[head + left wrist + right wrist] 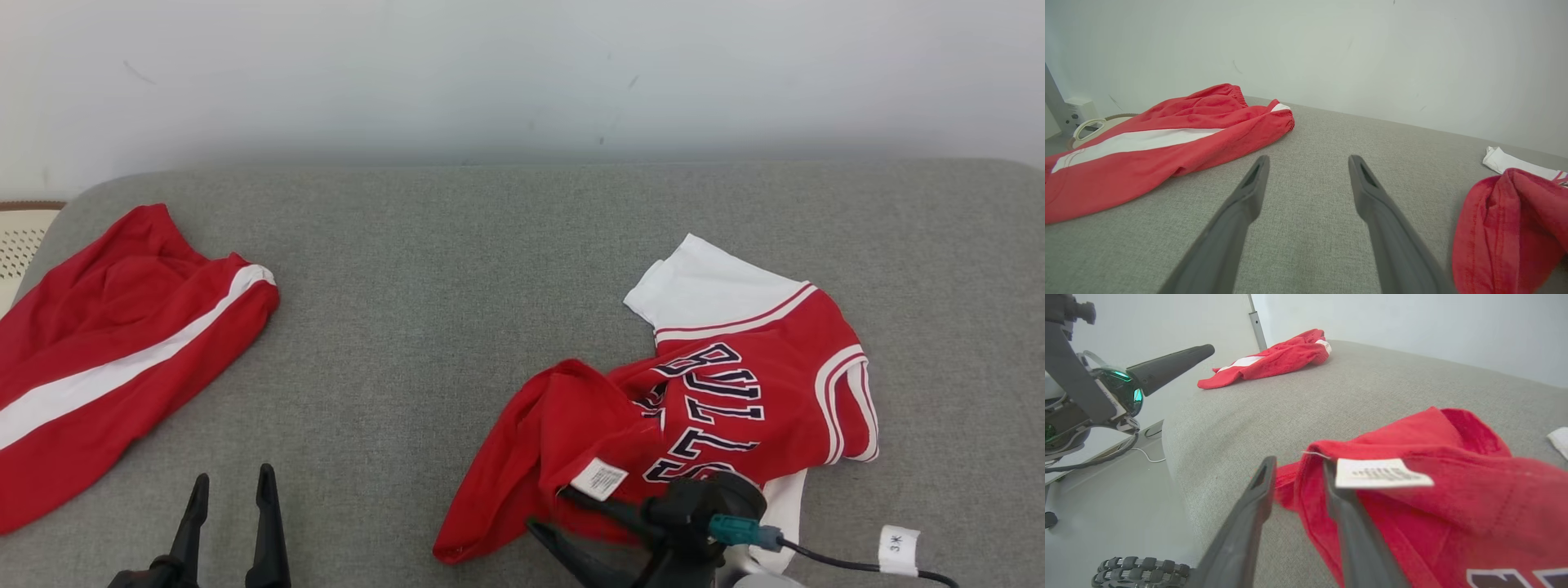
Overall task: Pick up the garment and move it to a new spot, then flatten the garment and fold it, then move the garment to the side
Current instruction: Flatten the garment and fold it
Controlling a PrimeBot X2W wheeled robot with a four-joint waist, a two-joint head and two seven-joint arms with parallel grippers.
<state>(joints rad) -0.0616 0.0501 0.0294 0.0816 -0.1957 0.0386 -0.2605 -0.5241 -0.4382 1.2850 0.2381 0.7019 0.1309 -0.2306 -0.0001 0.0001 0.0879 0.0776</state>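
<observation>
The jersey [735, 392], red with white sleeves and dark letters, lies crumpled on the grey padded surface [457, 269], toward 4 o'clock in the head view. Its red lower part is bunched toward 7 o'clock from the letters, and a white label [598, 478] shows there. The right gripper [547, 508] is at 5 o'clock, at this bunched edge. Its 2 fingers stand a little apart, and in the right wrist view a fold of the red cloth lies in the gap. The left gripper [233, 478] is at 7 o'clock, jaws wide apart, over the grey surface. Red trousers [106, 359] with 1 white stripe lie at 9 o'clock, well apart from the jersey.
</observation>
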